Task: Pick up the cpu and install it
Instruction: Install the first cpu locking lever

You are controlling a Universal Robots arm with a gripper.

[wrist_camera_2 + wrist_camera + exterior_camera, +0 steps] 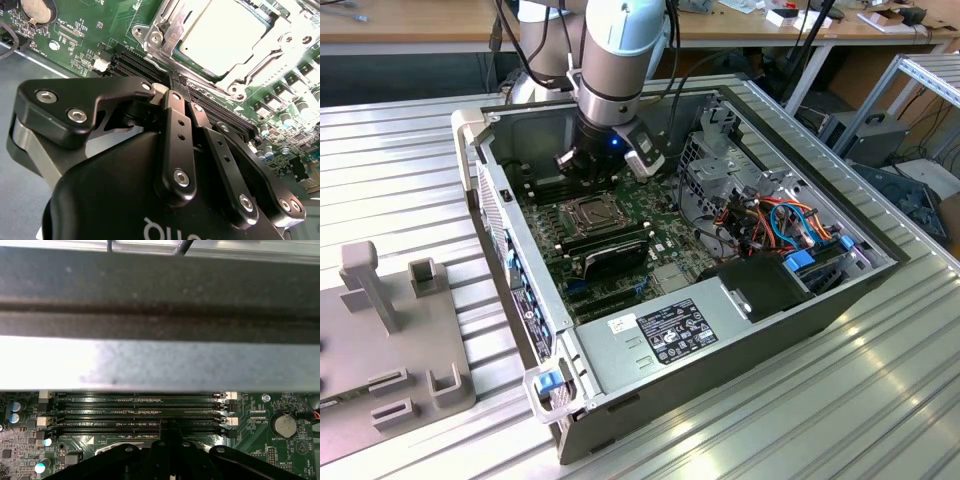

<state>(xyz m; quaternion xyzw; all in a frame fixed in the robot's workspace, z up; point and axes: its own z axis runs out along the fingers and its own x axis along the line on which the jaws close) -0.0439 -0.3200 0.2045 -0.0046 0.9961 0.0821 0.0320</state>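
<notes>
Gripper (176, 87) pinched shut, holding nothing, over memory slots (135, 412); cpu (225, 35) upper right, in socket. Could bump slots if lowered.

Exterior view is evenly lit from overhead; you get bright streaks of glare on the ribbed table (840, 400) and a dark shadow under the arm inside the case (650, 390). In the second wrist view the cpu (225, 35) lid is blown out near white, and the black hand (177, 82) close to the lens reads soft. In the first wrist view the case wall (160, 362) is hazy, with a washed-out pale band across it, while the memory slots (135, 412) sit dim.
</notes>
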